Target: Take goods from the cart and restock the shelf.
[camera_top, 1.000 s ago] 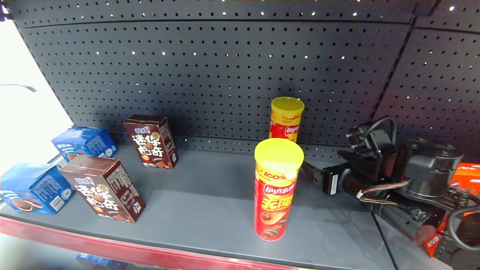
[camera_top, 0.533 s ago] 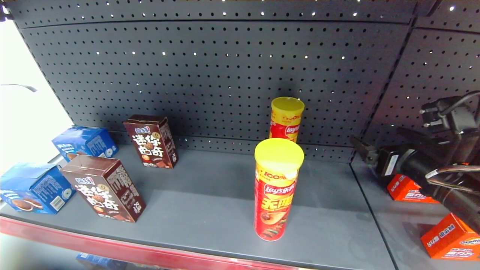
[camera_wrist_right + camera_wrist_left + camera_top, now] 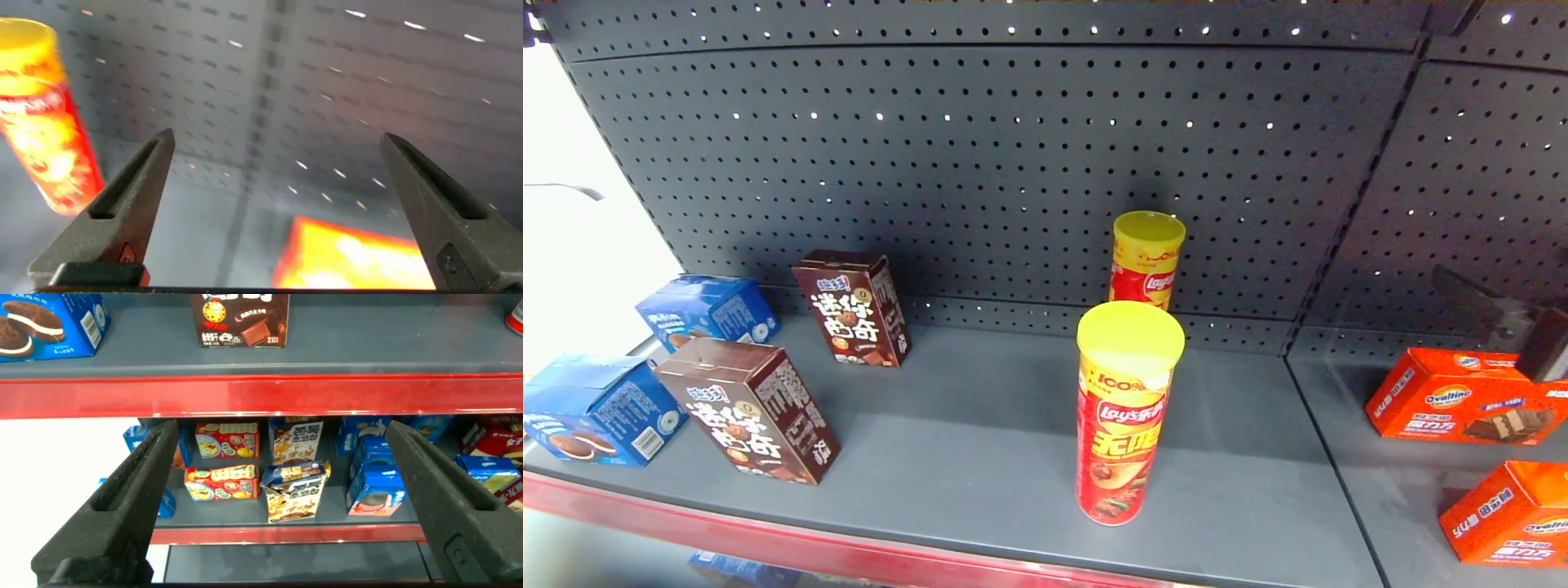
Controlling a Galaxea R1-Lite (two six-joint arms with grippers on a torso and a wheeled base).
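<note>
Right arm swings off to the right, clear of the front chip can (image 3: 1123,416), and the far orange box (image 3: 1462,396) and near orange box (image 3: 1507,514) it was hiding a second ago are out in the open. The right gripper (image 3: 276,139) hangs empty, fingers spread wide, facing the pegboard back wall (image 3: 368,73). The left gripper (image 3: 279,425) is spread wide too, nothing between its fingers, level with the red front edge (image 3: 261,396) of the shelf (image 3: 980,441) and looking in at a lower shelf (image 3: 270,527) stocked with small boxes. Up top, the front chip can stands upright, alone near the shelf's front edge. The rear chip can (image 3: 1147,257) stands upright behind it, close to the back wall, the two apart. Off to the left stand the front brown box (image 3: 747,412) and the rear brown box (image 3: 854,309), and beyond them the front blue box (image 3: 592,412) and the rear blue box (image 3: 707,310). Both orange boxes lie flat in the next bay to the right.
</note>
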